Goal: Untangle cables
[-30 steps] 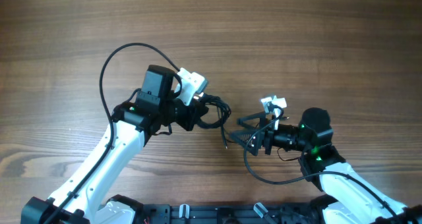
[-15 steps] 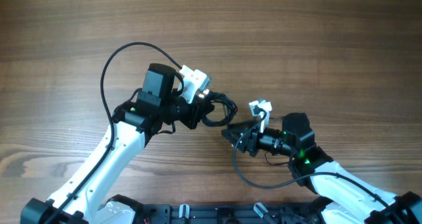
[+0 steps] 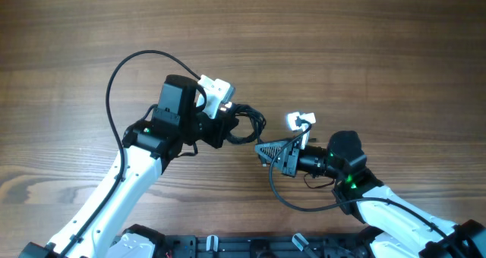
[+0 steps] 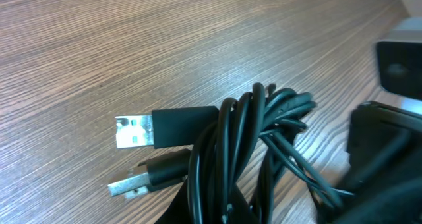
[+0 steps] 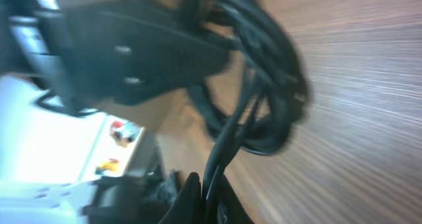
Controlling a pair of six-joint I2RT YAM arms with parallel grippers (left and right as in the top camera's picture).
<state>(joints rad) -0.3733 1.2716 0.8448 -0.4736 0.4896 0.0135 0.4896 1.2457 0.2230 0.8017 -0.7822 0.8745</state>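
The left claw (image 3: 231,127) stays clenched on the knotted cables (image 3: 247,126), while the right claw (image 3: 263,149) has closed in from the right. The bundle hangs above the desk (image 3: 364,45), two USB plugs (image 4: 135,132) poking out. Just beside it, the right claw pinches one strand, though its view is blurred.

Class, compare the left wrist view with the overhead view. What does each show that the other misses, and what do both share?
Left wrist only: two USB plugs, metal tips bare, poking out of the cables. Overhead only: the white left arm and right arm, and a thick arm cable arching over the wood. Both: the knotted black cables held above the wooden table.
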